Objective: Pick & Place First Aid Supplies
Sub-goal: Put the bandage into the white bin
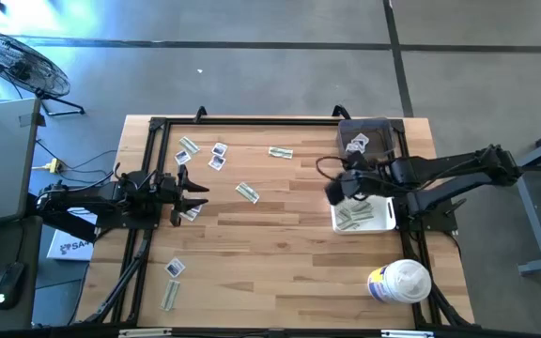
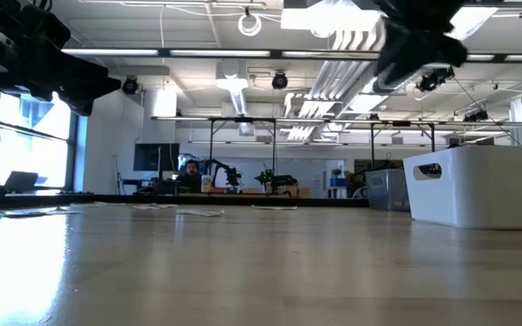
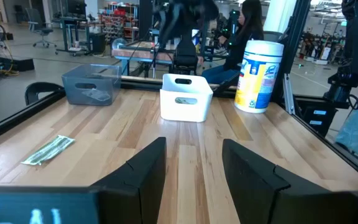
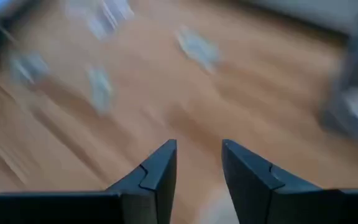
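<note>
Open wood spans the table (image 1: 280, 253) middle; strip packets (image 1: 246, 192) and sachets (image 1: 217, 155) scatter toward its left and far edges. The right gripper (image 1: 336, 191), jaws spread and empty, hangs beside the white bin (image 1: 390, 218) holding strips. The left gripper (image 1: 198, 194), jaws spread, reaches inward over a packet.

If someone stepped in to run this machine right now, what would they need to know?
Right end effector: open, empty, by the white bin.
Left end effector: open, empty, at the table's left side, a packet just beside it.
Done: a few strip wrappers lie in the white bin, a few sachets in the grey bin.
Left: about eight packets scattered on the table.
</note>
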`<state>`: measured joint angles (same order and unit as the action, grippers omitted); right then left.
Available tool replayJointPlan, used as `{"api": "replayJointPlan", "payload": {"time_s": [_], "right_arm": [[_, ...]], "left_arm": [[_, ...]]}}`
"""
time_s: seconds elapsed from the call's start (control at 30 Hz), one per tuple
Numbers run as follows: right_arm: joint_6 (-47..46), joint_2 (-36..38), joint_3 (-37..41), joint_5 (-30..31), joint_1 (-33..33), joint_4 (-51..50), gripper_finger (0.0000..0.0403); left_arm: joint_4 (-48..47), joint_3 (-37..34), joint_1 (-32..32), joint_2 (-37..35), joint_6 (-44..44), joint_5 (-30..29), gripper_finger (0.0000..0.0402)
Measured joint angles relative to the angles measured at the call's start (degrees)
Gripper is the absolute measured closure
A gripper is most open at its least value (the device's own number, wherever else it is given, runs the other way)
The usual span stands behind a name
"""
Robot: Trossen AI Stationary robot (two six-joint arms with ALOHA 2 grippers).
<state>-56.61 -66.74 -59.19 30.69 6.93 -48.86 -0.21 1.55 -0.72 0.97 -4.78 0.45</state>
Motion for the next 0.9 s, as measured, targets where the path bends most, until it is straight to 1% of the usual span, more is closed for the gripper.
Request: {"api": "replayJointPlan", "payload": {"time_s": [0.1, 0.2, 0.3, 0.4, 0.53, 0.67, 0.8, 0.9], "right_arm": [[8.1, -0.9, 2.5, 4.4, -1.4, 14.7, 0.0282], [15.1, -4.3, 5.1, 5.4, -3.4, 27.5, 0.0282], [19.1, -10.1, 6.6, 3.6, -5.9, 36.8, 0.0282], [20.5, -17.5, 6.6, -0.6, -8.7, 43.2, 0.0282], [21.1, -26.7, 3.5, -4.6, -12.8, 45.2, 0.0282], [21.1, -34.1, 0.4, -7.5, -16.8, 45.0, 0.0282], [21.2, -39.3, -2.7, -8.9, -20.3, 45.2, 0.0282], [23.0, -42.4, -4.9, -9.7, -22.5, 44.8, 0.0282]], "left_arm": [[0.0, 0.0, 0.0, 0.0, 0.0, 0.0, 0.0246], [0.0, 0.0, 0.0, 0.0, 0.0, 0.0, 0.0246], [0.0, 0.0, 0.0, 0.0, 0.0, 0.0, 0.0246], [0.0, 0.0, 0.0, 0.0, 0.0, 0.0, 0.0246], [0.0, 0.0, 0.0, 0.0, 0.0, 0.0, 0.0246], [0.0, 0.0, 0.0, 0.0, 0.0, 0.0, 0.0246], [0.0, 0.0, 0.0, 0.0, 0.0, 0.0, 0.0246], [0.0, 0.0, 0.0, 0.0, 0.0, 0.0, 0.0246]]}}
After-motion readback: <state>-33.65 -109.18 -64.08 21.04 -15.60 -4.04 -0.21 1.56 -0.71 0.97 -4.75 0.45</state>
